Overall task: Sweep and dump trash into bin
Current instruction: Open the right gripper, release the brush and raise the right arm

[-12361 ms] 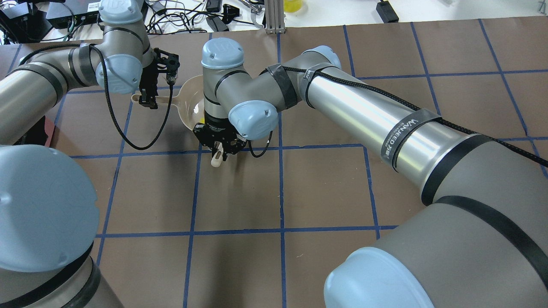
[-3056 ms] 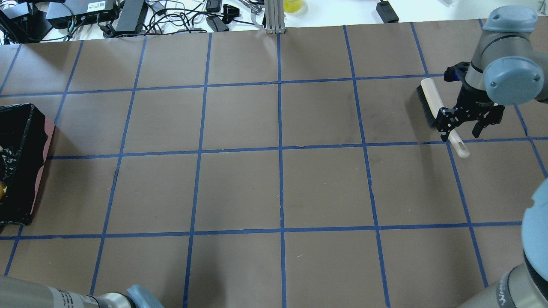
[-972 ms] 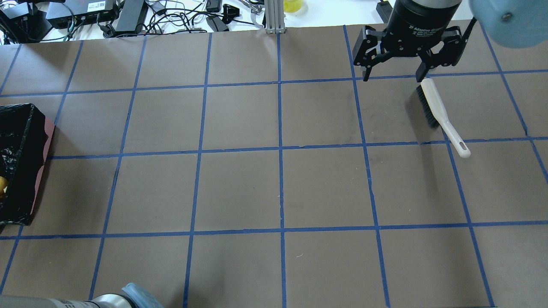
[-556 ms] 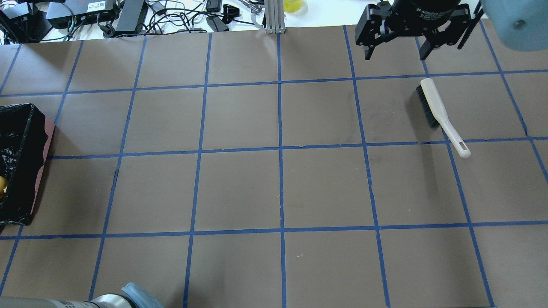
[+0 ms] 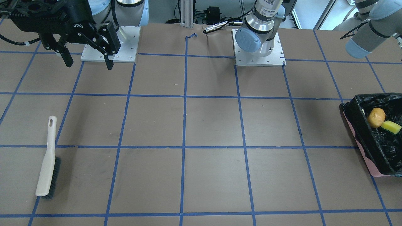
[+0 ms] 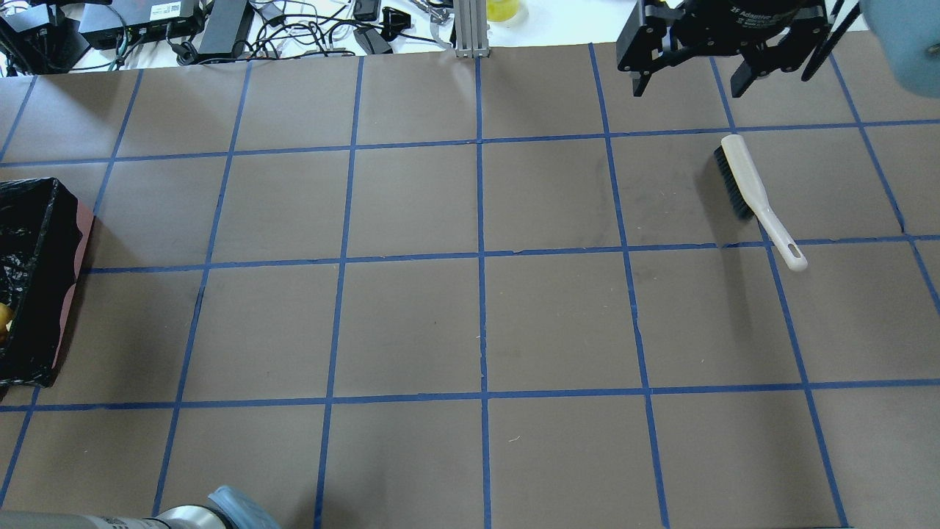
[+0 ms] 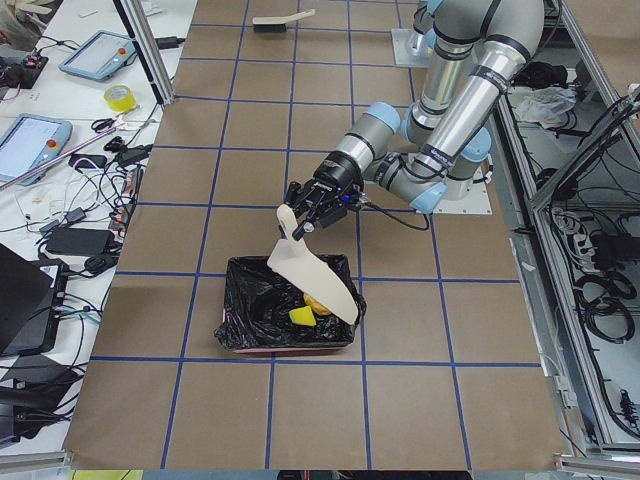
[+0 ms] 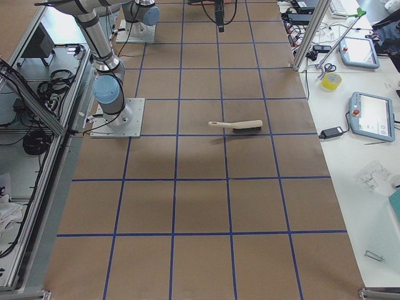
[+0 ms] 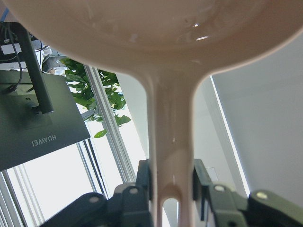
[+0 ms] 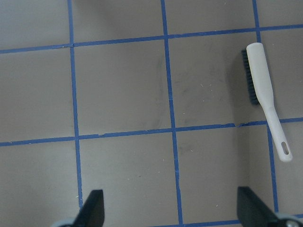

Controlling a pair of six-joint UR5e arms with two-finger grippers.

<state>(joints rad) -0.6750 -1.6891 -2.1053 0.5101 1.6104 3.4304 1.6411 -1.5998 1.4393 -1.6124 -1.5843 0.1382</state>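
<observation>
The bin (image 5: pixel 364 147), pink with a black bag, stands at the table end on my left; it also shows in the overhead view (image 6: pixel 70 286) and the exterior left view (image 7: pixel 245 320). A brown lump (image 5: pixel 376 117) and a yellow-green wedge (image 5: pixel 391 126) lie inside it. The pastry piece is not clearly visible. My left gripper (image 9: pixel 171 182) is shut on the handle of the beige dustpan (image 7: pixel 315 280), which is tilted mouth-down over the bin. My right gripper (image 6: pixel 690 84) is open and empty, raised above the table, apart from the brush (image 6: pixel 753 195).
The brush (image 5: pixel 47 160) lies flat on the brown paper on my right side, also in the right wrist view (image 10: pixel 266 104). Cables and electronics (image 6: pixel 220 29) lie beyond the table's far edge. Both arm bases (image 5: pixel 260 50) stand at the robot's side.
My right gripper, open, has risen and moved farther from the brush, toward the far edge. The brush stays where it was let go. The bin has not moved.
</observation>
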